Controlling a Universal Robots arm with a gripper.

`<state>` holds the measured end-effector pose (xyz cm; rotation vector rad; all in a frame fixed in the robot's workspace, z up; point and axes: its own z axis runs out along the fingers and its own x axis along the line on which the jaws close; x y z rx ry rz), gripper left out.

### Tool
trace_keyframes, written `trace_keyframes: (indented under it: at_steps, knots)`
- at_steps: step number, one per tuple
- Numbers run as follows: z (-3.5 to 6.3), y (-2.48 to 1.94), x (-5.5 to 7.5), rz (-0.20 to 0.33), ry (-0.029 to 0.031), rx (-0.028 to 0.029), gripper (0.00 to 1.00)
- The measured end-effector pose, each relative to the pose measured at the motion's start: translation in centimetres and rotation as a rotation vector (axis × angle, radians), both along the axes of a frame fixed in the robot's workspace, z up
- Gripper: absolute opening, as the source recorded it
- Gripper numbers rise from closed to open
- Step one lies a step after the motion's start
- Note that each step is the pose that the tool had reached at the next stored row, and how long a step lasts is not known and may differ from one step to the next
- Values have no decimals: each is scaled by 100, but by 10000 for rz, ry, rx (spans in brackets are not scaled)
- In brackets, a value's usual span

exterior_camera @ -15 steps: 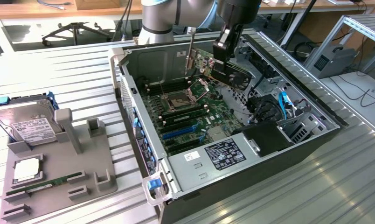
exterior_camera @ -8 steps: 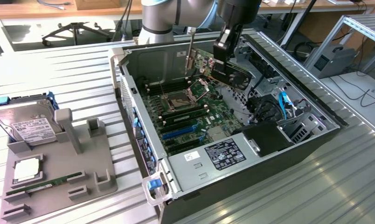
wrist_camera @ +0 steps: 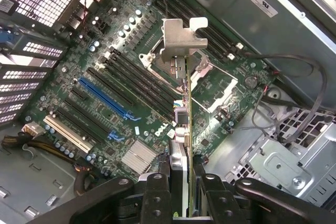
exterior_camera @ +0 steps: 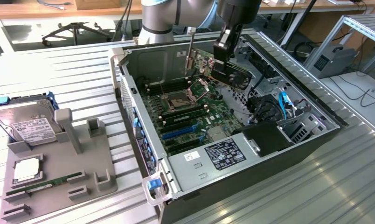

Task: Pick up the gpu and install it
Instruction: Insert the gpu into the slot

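Note:
The gpu [exterior_camera: 230, 74], a thin dark card with a silver bracket [exterior_camera: 190, 49] at one end, hangs inside the open computer case [exterior_camera: 312, 100], above the motherboard [exterior_camera: 187, 116]. My gripper [exterior_camera: 223, 56] comes down from above and is shut on the card's upper edge. In the wrist view I see the gpu [wrist_camera: 183, 114] edge-on, clamped between my gripper's [wrist_camera: 182, 187] two black fingers [wrist_camera: 157, 192], with its bracket [wrist_camera: 178, 38] pointing away. Below it lie the motherboard [wrist_camera: 105, 51] and its long slots, one of them blue [wrist_camera: 102, 98]. The card is clear of the board.
On the exterior view's left a grey fixture [exterior_camera: 57, 177] holds a silver hard drive [exterior_camera: 29, 123], a green memory stick [exterior_camera: 41, 185] and a square chip [exterior_camera: 25, 169]. The case's walls, drive cage [exterior_camera: 299, 128] and loose cables [wrist_camera: 294, 77] ring the motherboard.

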<state>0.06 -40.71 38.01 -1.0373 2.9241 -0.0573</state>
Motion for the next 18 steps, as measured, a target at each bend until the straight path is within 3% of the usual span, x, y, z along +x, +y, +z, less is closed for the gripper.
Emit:
trace_keyframes:
  at_steps: [18]
  knots:
    - [-1, 0, 0, 199, 0, 0, 27]
